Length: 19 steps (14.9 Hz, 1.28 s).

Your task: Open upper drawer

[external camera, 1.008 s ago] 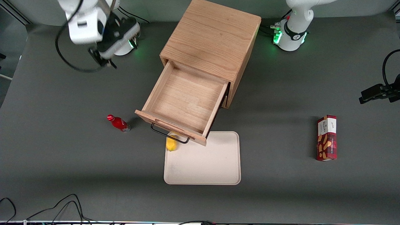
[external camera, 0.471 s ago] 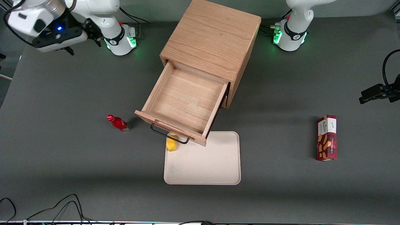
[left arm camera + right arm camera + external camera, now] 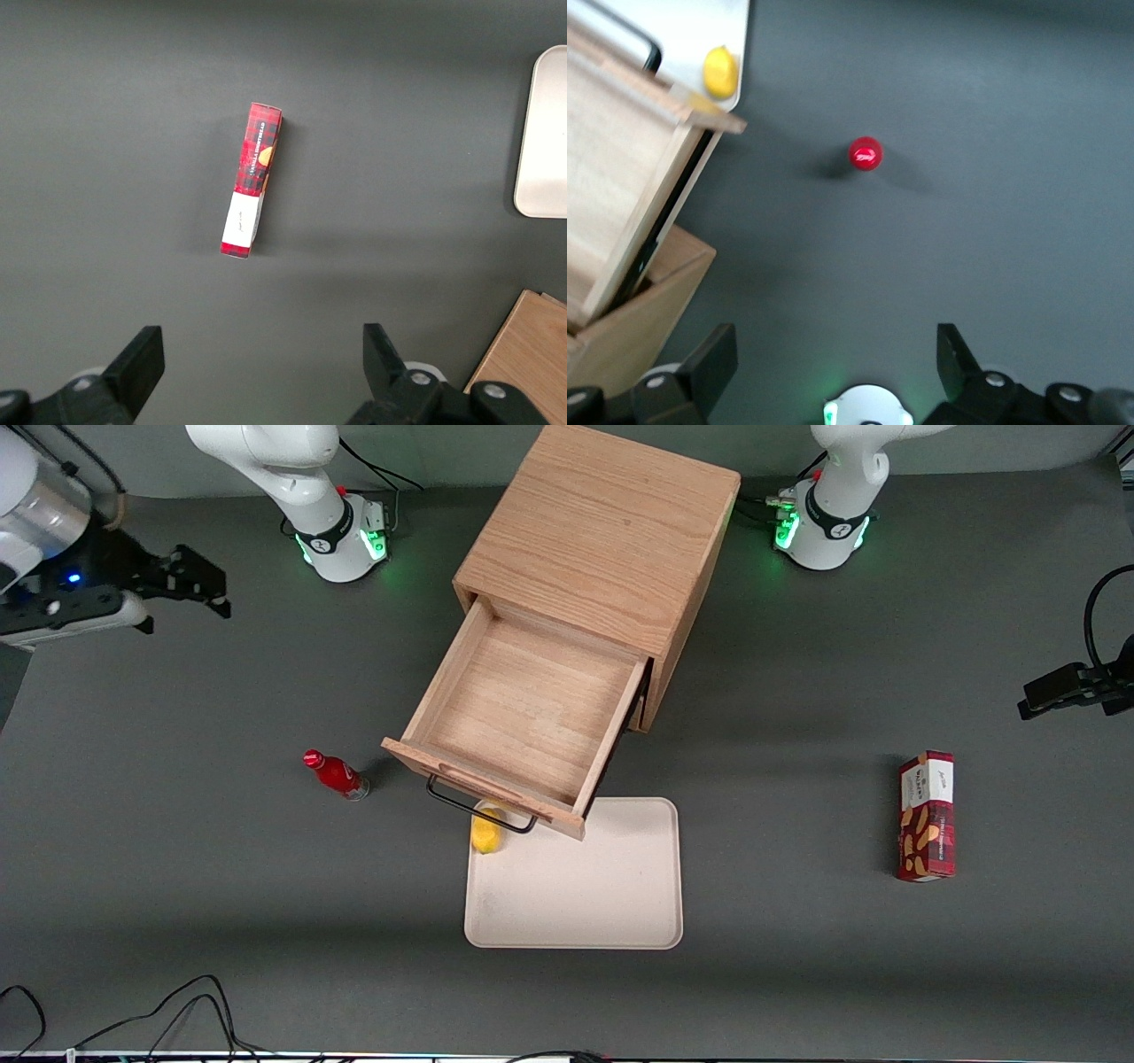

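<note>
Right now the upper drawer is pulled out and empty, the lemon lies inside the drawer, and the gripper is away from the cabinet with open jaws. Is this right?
Not quite. The lemon is not in the upper drawer; the front view shows it on the tray, under the drawer's handle. The rest holds: the drawer is out and empty, the gripper is away from the cabinet, jaws open.

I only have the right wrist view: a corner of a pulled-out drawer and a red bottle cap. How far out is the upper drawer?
Observer: In the front view the upper drawer is pulled far out of the cabinet. Its whole floor shows, with nothing in it.
Operator: Where is my gripper relative to it?
Observer: The gripper, fingers open, hangs above the table toward the working arm's end, well apart from the drawer and holding nothing.
Operator: Anything toward the parked arm's end?
Observer: A red snack box rests on the table there, apart from the beige tray.
</note>
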Tool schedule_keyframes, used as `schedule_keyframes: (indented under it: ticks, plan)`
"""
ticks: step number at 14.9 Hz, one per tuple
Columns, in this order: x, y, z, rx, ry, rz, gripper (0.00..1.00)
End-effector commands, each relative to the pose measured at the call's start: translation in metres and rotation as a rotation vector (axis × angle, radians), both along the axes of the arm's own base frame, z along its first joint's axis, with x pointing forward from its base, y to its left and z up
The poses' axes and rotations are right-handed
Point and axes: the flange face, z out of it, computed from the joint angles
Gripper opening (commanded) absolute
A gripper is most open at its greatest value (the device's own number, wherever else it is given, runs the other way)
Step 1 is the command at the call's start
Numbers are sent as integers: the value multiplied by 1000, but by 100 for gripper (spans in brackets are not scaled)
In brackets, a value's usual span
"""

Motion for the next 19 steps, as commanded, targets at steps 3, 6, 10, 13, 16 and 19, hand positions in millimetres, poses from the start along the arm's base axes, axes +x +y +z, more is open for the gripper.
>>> schedule_keyframes:
  ticks: [3, 6, 10, 13, 16, 19]
  plan:
    - [22, -12, -7, 17, 23, -63, 100]
    - [27, -32, -13, 28, 29, -91, 100]
    - [33, -28, -32, 37, -20, -90, 100]
    - [27, -27, -43, 40, -25, -98, 100]
    - [26, -32, -58, 38, -11, -116, 100]
    - [9, -39, -66, -4, 10, -117, 100]
